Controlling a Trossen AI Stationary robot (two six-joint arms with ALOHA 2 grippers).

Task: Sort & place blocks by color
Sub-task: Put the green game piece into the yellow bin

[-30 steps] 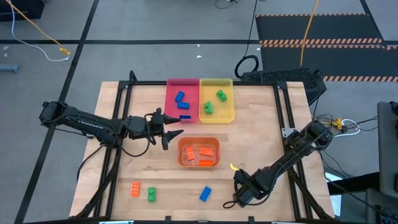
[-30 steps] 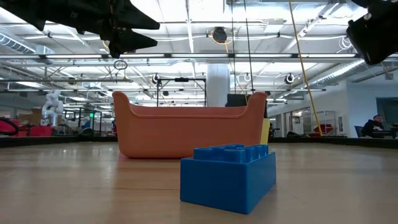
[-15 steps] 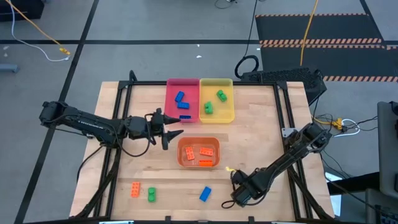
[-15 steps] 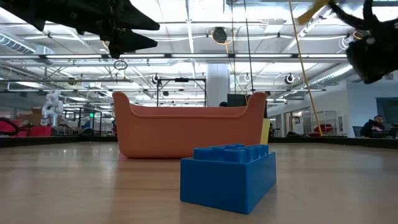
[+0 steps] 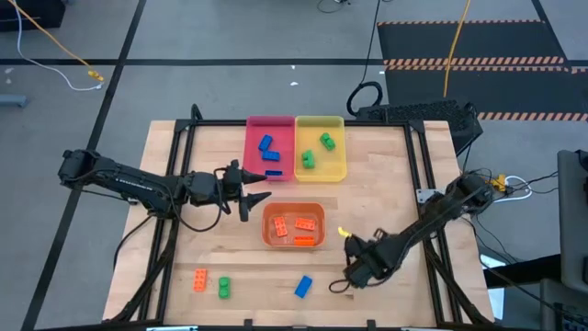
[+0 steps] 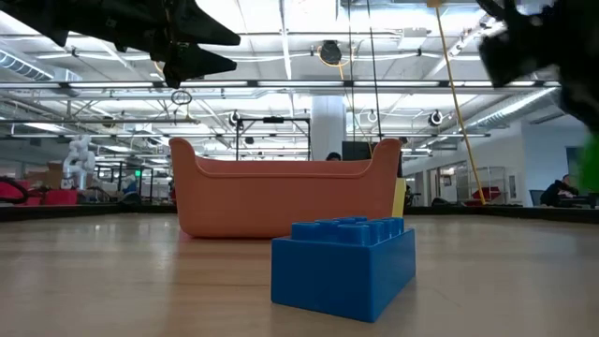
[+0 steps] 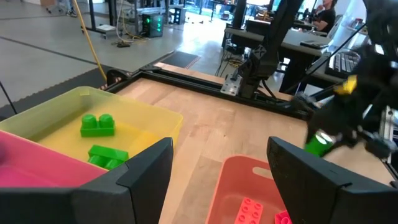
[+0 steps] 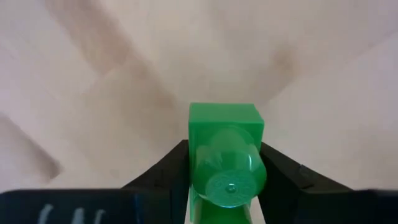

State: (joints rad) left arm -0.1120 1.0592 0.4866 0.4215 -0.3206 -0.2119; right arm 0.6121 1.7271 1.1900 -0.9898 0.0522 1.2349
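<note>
My right gripper [image 8: 225, 155] is shut on a green block [image 8: 225, 134] above the near right part of the table [image 5: 386, 175]; the left wrist view shows that block [image 7: 318, 144] beyond the orange tray [image 5: 294, 225]. My left gripper [image 5: 255, 198] hovers open left of the orange tray, holding nothing. A blue block [image 5: 303, 287], an orange block [image 5: 199, 280] and a green block [image 5: 223, 289] lie flat on the table near its front edge. The pink tray [image 5: 269, 147] holds blue blocks, the yellow tray [image 5: 320, 147] green ones, the orange tray orange ones. My right gripper pinches the green block by two opposite sides [image 8: 194, 163] between its two fingers. The fingers come from above, pointing down. The block is lifted clear of the table, with a round stud [image 8: 230, 177] facing the wrist camera.
The pink and yellow trays stand side by side at the far middle, the orange tray in front of them. A black frame [image 5: 303, 122] runs around the table top. In the low view the blue block [image 6: 343, 265] sits in front of the orange tray [image 6: 285, 197].
My right gripper has moved a little toward the table's far edge and the orange tray, and its wrist has turned. My left arm has kept still. The blocks on the table and in the trays have not moved.
</note>
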